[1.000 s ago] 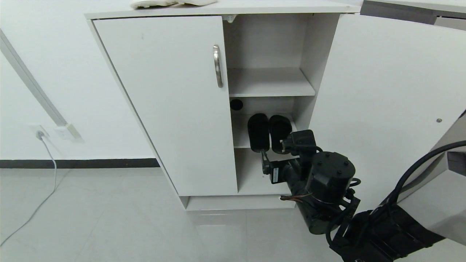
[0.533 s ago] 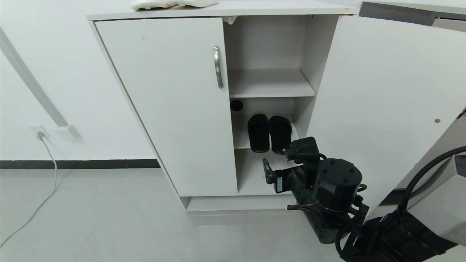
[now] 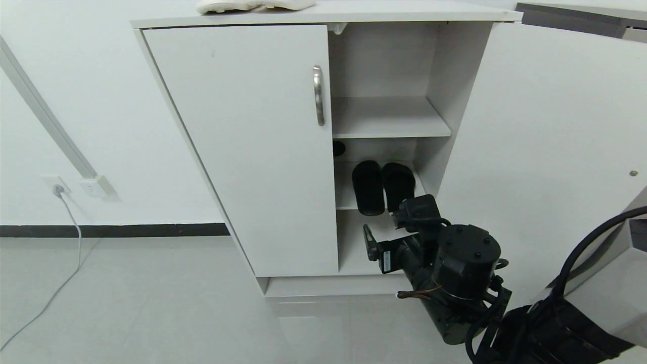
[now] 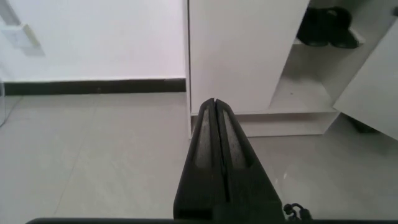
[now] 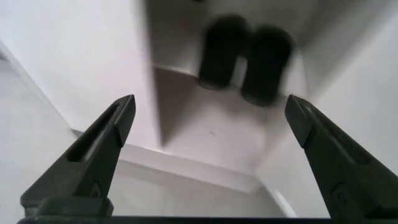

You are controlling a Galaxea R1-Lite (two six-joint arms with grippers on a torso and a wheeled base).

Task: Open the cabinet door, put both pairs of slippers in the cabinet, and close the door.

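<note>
So the cabinet [image 3: 323, 151] was the big thing here: right-hand door [image 3: 546, 151] swung wide open, left-hand door [image 3: 252, 151] shut, shelves on the open side showing. The black slippers [image 3: 383, 187] were already in, sitting side by side on the middle shelf, long axes running front to back, near ends right at the shelf's front lip. Couldn't honestly tell toes from heels. The white slippers [image 3: 255, 5] were up on the cabinet's top, at its left-hand part, cut off by the picture edge, so no idea which way they pointed. My guess is that pair is next, and it should be easy to handle: light, soft and bendy, not fragile, maybe a bit squishy under the pads. I'd pinch both together across the middle so neither flops out, rather than by one thin edge. The right gripper [image 5: 210, 102] hung low in front of the open side, just below the black pair, jaws spread wide with nothing in them. The left gripper [image 4: 214, 109] was off to the cabinet's left over the floor, fingers pressed together on nothing. Smallest bit: the metal handle [image 3: 318, 96] on the shut door, upright.
</note>
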